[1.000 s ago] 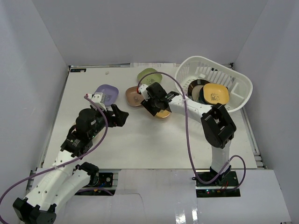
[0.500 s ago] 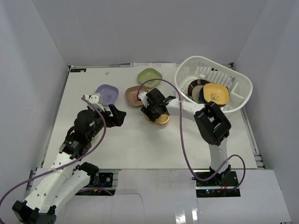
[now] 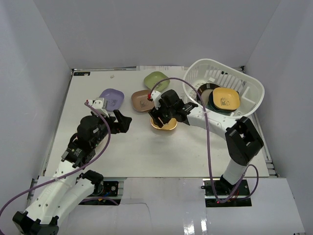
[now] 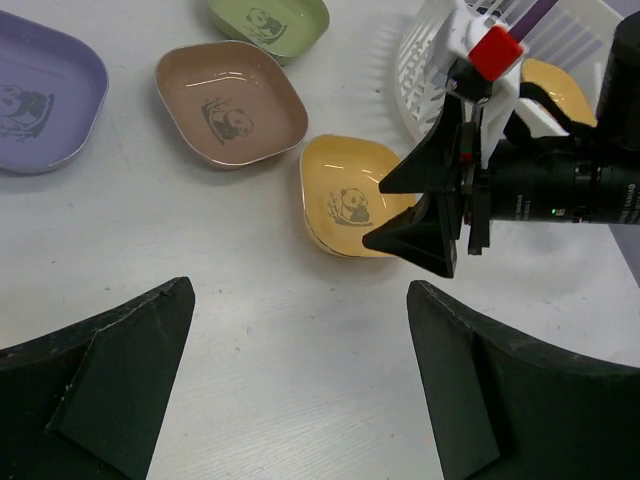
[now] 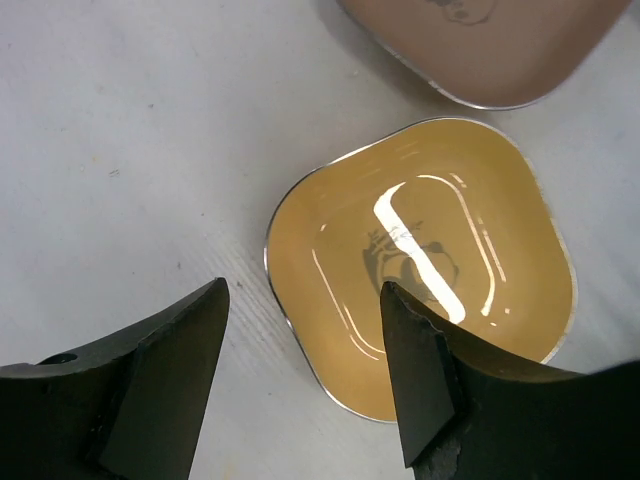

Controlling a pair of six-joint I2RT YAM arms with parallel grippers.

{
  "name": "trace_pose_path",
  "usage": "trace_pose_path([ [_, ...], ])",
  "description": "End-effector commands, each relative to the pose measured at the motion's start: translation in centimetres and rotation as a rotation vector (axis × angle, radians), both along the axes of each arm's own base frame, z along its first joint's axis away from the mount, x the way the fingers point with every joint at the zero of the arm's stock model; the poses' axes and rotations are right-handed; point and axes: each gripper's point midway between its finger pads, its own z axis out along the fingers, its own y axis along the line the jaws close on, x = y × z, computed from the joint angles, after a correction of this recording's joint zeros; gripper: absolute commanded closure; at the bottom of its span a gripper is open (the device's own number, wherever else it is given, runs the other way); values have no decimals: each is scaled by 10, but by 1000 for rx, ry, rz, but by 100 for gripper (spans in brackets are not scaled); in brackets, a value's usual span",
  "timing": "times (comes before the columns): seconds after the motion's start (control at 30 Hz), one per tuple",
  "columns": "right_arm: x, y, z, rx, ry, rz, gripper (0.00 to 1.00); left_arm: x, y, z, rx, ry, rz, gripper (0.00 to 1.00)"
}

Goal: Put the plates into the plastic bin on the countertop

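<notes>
The white plastic bin [image 3: 249,88] stands at the back right of the countertop [image 3: 146,152]. It holds a yellow dish [image 3: 226,98], the teal tray and the round dark-rimmed plate [image 3: 205,91]. A lavender dish [image 3: 111,99], a brown dish [image 3: 141,101] and a green dish [image 3: 156,79] lie on the countertop. My right gripper [image 3: 157,116] is open low over an orange dish [image 3: 166,125]; the dish's rim [image 5: 290,320] lies between the jaws, and the right fingertip [image 5: 400,330] is over its inside. My left gripper [image 3: 123,121] is open and empty over bare tabletop. The teal tray is partly hidden under the yellow dish.
Pale grey walls close the countertop on the left, back and right. In the left wrist view the lavender dish [image 4: 40,100], brown dish [image 4: 230,100], green dish [image 4: 270,20], orange dish [image 4: 345,205] and bin [image 4: 425,60] lie ahead of the left gripper [image 4: 300,300].
My right gripper has turned and risen a little over the near-left edge of the orange dish, its elbow swinging right. The left arm has shifted only slightly. The orange dish has moved a little toward the front left; the other dishes have not moved.
</notes>
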Motion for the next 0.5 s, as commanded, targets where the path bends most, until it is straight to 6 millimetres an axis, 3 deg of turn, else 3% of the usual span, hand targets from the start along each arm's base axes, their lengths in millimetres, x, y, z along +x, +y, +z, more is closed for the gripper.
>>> trace_pose_path([
  [0.0,-29,4,-42,-53,118,96,31,1,5,10,-5,-23,25,2],
  [0.1,-35,7,-57,-89,142,129,32,1,9,11,-2,-25,46,2],
  [0.3,-22,13,-60,-121,89,99,44,2,16,16,-6,-40,82,2],
  [0.43,-19,17,-55,-116,60,103,62,1,16,20,-10,-50,73,2],
  [0.47,-19,17,-55,-121,52,102,72,1,16,22,-12,-54,74,2],
])
